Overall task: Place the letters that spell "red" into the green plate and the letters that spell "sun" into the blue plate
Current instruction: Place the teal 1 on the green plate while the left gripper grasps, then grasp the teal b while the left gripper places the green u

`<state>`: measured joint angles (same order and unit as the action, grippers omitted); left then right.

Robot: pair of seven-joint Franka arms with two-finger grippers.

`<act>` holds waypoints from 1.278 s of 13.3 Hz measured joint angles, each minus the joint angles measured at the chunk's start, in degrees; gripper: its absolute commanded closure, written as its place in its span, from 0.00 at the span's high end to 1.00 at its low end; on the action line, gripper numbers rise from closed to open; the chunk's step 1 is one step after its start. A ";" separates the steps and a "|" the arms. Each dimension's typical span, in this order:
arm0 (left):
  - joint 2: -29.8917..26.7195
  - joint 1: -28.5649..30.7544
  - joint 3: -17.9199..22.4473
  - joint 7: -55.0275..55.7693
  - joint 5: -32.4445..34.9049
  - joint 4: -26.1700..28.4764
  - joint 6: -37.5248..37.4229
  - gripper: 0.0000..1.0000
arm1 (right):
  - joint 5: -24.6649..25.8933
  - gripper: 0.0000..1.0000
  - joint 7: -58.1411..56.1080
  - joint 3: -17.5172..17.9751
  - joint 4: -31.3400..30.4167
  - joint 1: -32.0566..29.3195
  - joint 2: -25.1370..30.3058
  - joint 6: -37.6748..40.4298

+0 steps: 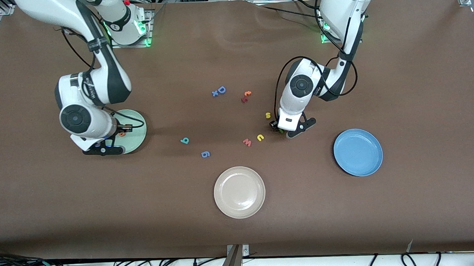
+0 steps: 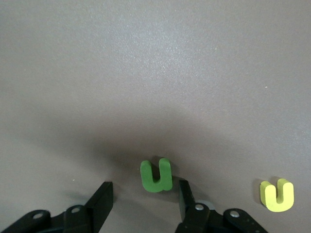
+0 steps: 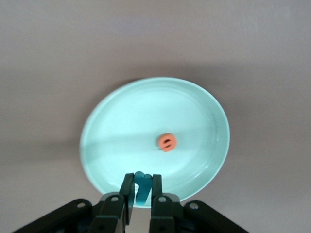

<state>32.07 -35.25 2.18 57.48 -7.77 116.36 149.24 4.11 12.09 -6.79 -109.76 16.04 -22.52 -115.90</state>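
Note:
My right gripper point(image 3: 142, 182) is shut on the teal "r" point(image 3: 143, 188) above the rim of the green plate point(image 3: 97, 126), where the orange "e" point(image 3: 167, 141) lies. From the front, this gripper point(image 1: 105, 143) hangs over the plate's point(image 1: 139, 131) left side. My left gripper point(image 2: 144, 191) is low at the table, open, its jaws on either side of the dark green "n" point(image 2: 156, 175) without touching it. The yellow "u" point(image 2: 277, 195) lies beside it. The yellow "s" point(image 1: 268, 115) and teal "d" point(image 1: 184, 141) rest on the table. The blue plate point(image 1: 358, 152) holds nothing.
A beige-white plate point(image 1: 239, 192) sits near the front edge. A red "w" point(image 1: 247, 142) lies beside the yellow "u" point(image 1: 260, 137). A blue "g" point(image 1: 205, 154), a blue "D" point(image 1: 221, 89) and small orange and red letters point(image 1: 246, 95) lie mid-table.

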 measured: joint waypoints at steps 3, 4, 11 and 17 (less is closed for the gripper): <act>0.00 0.01 0.04 0.00 0.04 -0.01 0.00 0.61 | -2.72 0.00 -2.64 -0.18 -7.25 -0.60 -1.30 -9.24; 0.00 0.01 0.05 0.00 0.04 -0.03 0.00 0.59 | -2.82 0.00 -3.03 -0.10 -9.40 -0.53 -1.57 -12.03; 0.08 0.03 0.26 0.00 0.13 -0.41 0.09 0.42 | -2.87 0.98 -3.98 -0.14 -11.20 -0.43 -0.74 -15.08; 0.07 0.04 0.31 0.00 0.17 -0.58 0.14 0.34 | -3.41 0.98 6.19 4.06 -2.37 0.22 2.30 -9.28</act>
<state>32.14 -35.21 2.49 57.48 -7.60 115.78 149.38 0.70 18.28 -2.73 -112.13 16.27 -20.22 -125.18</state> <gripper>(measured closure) 0.630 0.018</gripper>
